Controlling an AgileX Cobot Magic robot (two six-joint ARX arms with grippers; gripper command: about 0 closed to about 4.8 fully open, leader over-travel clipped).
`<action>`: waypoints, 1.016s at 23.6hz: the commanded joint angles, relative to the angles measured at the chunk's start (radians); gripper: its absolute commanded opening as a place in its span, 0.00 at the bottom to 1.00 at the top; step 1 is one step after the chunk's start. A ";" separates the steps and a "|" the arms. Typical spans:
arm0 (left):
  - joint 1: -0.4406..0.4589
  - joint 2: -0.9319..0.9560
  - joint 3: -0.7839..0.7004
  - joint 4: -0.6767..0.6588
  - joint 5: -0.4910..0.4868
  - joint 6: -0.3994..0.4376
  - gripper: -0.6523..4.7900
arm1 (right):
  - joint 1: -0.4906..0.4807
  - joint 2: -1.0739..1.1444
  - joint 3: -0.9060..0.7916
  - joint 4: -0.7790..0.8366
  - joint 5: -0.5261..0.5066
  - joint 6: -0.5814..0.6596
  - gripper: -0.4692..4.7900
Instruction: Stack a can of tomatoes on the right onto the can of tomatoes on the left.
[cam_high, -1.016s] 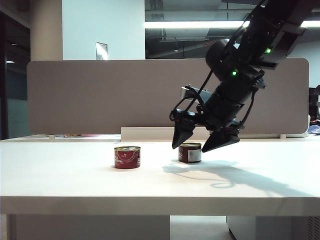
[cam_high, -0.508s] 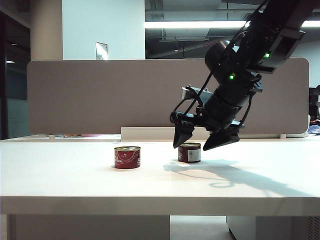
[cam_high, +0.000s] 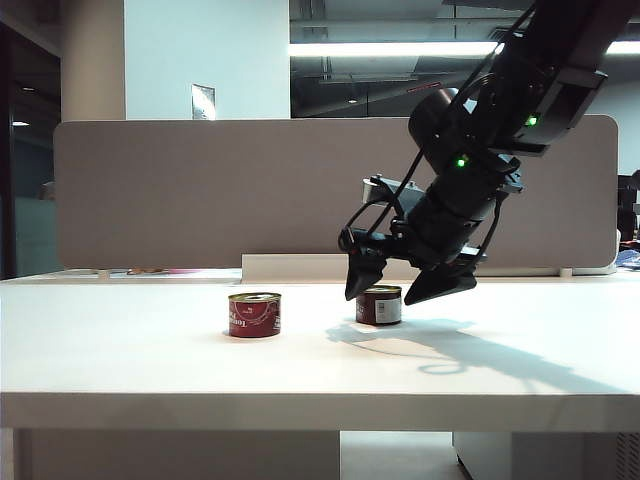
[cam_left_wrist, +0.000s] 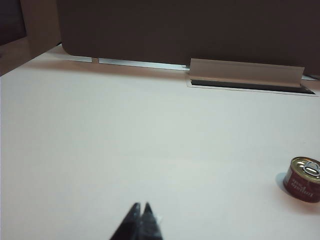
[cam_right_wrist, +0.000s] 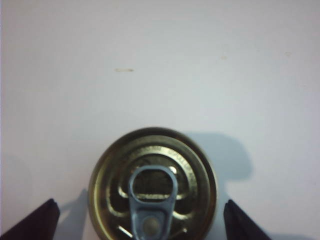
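Observation:
Two short red tomato cans with gold lids stand on the white table (cam_high: 150, 350): the left can (cam_high: 254, 314) and the right can (cam_high: 380, 305). My right gripper (cam_high: 389, 294) hangs open just over the right can, one finger on each side of it and neither touching. The right wrist view looks down on that can's lid and pull tab (cam_right_wrist: 152, 185), with the right gripper (cam_right_wrist: 139, 201) spread wider than the can. In the left wrist view my left gripper (cam_left_wrist: 141, 206) is shut on nothing, low over bare table, with the left can (cam_left_wrist: 303, 179) far off to one side.
A grey partition (cam_high: 200, 190) runs along the back of the table, with a long white cable tray (cam_high: 290, 268) at its foot. The table's front edge (cam_high: 300, 400) is close to the exterior camera.
My right gripper has shifted slightly sideways over the right can, still open. Neither can has moved.

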 joint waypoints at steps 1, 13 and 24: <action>0.001 0.001 0.005 0.018 0.001 0.004 0.11 | 0.000 -0.005 0.005 0.017 0.003 0.001 1.00; 0.001 0.001 0.005 0.018 0.001 0.004 0.11 | 0.000 -0.004 0.005 0.042 0.002 0.000 0.56; 0.001 0.001 0.004 0.018 0.001 0.004 0.11 | 0.000 -0.013 0.006 0.046 -0.013 0.000 0.45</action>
